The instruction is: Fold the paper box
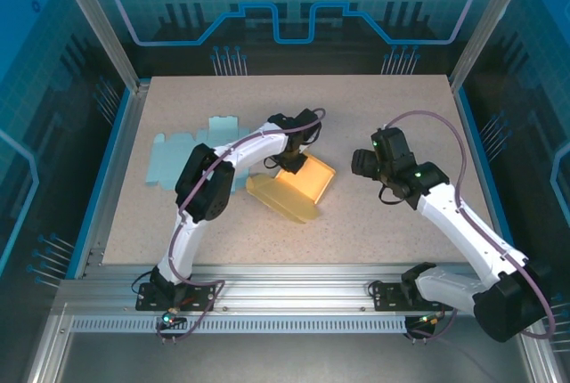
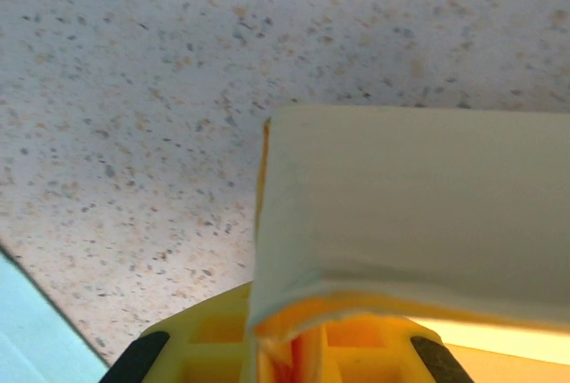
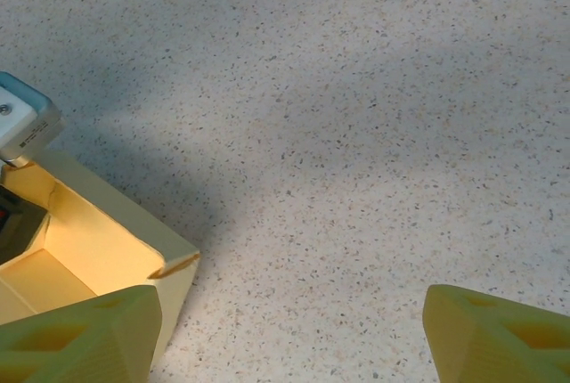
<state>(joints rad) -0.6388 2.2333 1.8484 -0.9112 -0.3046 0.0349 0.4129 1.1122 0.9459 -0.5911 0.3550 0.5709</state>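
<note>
The paper box (image 1: 298,189), a yellow-orange tray only partly folded, lay near the middle of the speckled table (image 1: 401,240), tilted toward the table's near edge, with several walls standing and a flap spread flat on its near-left side. The left arm reached across from the left, and the left gripper (image 1: 290,164) sat at the far-left rim of the box.

From the left wrist camera, a pale wall of the box (image 2: 410,214) rose between the yellow fingers (image 2: 134,361), which were clenched on the cardboard, its orange inner edge showing where it was pinched.

The right gripper (image 1: 361,164) hung just to the right of the box, apart from it. In the right wrist view its two yellow fingers (image 3: 80,330) stood spread wide with bare tabletop between them, grasping nothing; the box's open corner (image 3: 98,240) lay at the lower left of that view, close beside the left-hand finger, though whether the two touched could not be told.

A flat light-blue cardboard sheet (image 1: 187,156) lay on the left part of the table, partly under the left arm.
</note>
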